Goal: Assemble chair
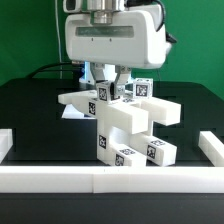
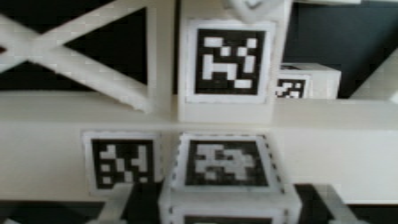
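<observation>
The pincer [image 1: 109,92] grips a small tagged cube on the tipped-over white chair [image 1: 122,125] on the black table [image 1: 30,105].

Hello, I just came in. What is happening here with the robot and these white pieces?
One robot arm is putting a white chair together on a black table. The tagged blocks are already joined into a tipped-over chair near the front rail. The end effector is down on top of the tipped chair, shut on an upper piece. The wrist view shows tagged blocks and plain white beams close up.

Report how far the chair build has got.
Done: several white blocks already lie joined as a blocky chair. In hand: the hand is shut on a small tagged cube. Left: seating that piece; I can't tell whether other parts remain.
</observation>
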Robot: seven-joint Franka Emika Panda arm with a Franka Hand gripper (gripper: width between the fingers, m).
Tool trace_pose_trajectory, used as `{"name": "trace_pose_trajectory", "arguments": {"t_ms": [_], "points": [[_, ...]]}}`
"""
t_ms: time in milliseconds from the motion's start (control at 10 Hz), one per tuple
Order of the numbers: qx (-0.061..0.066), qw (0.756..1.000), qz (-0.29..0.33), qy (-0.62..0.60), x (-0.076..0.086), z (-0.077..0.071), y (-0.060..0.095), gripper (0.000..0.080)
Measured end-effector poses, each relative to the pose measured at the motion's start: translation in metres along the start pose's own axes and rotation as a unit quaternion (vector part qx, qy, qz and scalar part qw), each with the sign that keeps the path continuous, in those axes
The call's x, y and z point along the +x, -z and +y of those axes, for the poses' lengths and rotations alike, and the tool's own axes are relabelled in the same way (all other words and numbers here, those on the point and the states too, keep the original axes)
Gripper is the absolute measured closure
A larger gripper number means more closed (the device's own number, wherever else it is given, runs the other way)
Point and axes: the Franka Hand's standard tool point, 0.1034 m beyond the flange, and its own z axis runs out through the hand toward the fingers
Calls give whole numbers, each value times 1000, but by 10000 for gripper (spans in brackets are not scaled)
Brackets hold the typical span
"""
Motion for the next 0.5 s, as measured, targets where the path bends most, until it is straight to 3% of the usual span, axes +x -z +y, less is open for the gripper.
{"name": "trace_pose_trajectory", "arguments": {"t_ms": [500], "points": [[2,986,-2,-167,0,0,0,512]]}}
